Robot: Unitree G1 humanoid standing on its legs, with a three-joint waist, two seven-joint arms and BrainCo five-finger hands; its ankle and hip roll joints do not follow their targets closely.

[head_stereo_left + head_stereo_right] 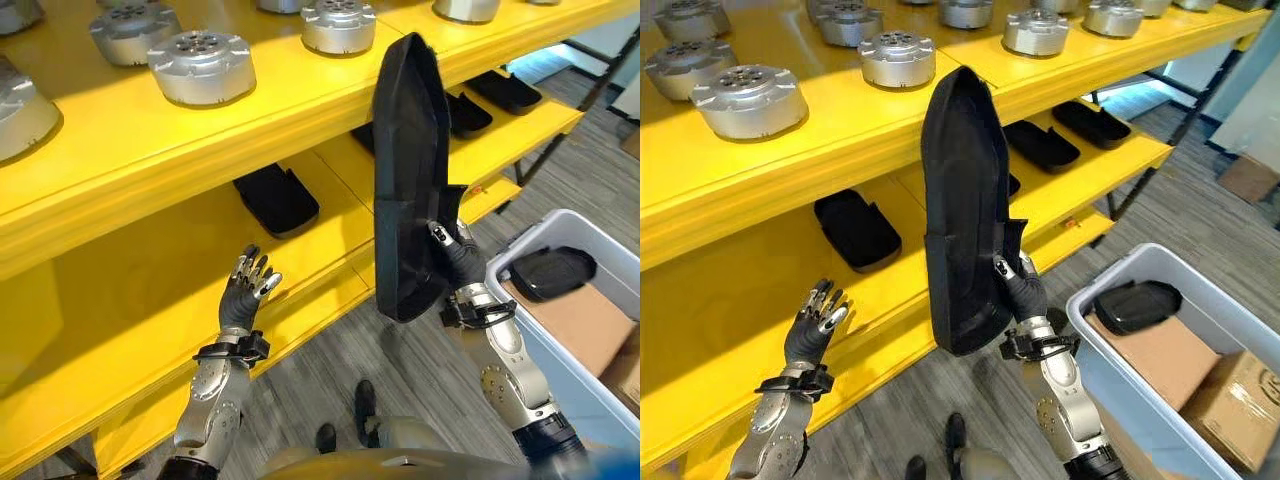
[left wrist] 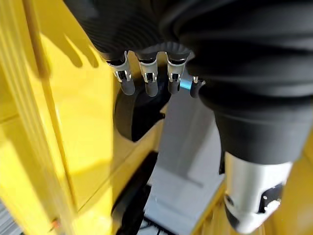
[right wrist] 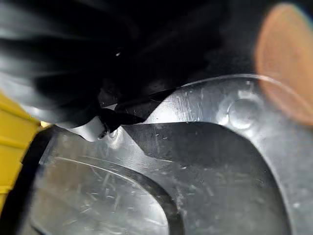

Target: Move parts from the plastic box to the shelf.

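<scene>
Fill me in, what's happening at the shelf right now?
The robot's right hand is gripping a long black moulded plastic part, holding it upright in front of the yellow shelf. Similar black parts already lie on the middle level, with round silver metal housings above. The left hand is open near the shelf edge, holding nothing. Another black part remains in the grey plastic box beside cardboard boxes.

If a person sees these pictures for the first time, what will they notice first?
First, the long black plastic part, held upright by the right hand before the yellow shelf. Then the round silver metal parts in rows on the top level. The left hand is raised open near the lower level.
</scene>
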